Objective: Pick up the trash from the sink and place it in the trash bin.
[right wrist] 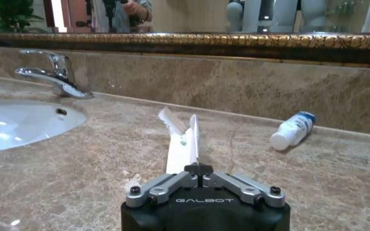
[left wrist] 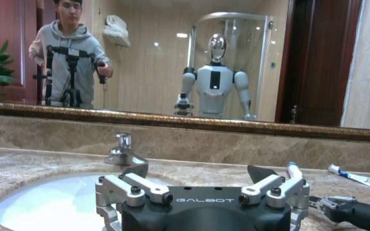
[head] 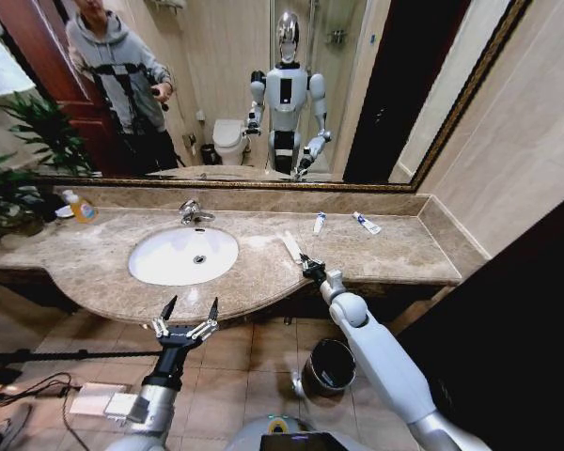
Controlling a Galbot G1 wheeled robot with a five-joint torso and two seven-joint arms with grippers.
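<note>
We see the right pincer [head: 310,268] clenched on the near end of the long white wrapper [right wrist: 179,144], which lies on the bench [head: 395,249] at three o'clock of the sink [head: 183,256]. Two white tubes [head: 319,223] lie farther back. The left pincer [head: 189,310] hangs released by the bench's front edge. The trash bin [head: 328,365] stands on the floor below.

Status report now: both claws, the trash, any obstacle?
Right claw shut on long white wrapper, at countertop. Left claw open, before sink. Two tubes on counter. Trash bin on floor, unobstructed.
</note>
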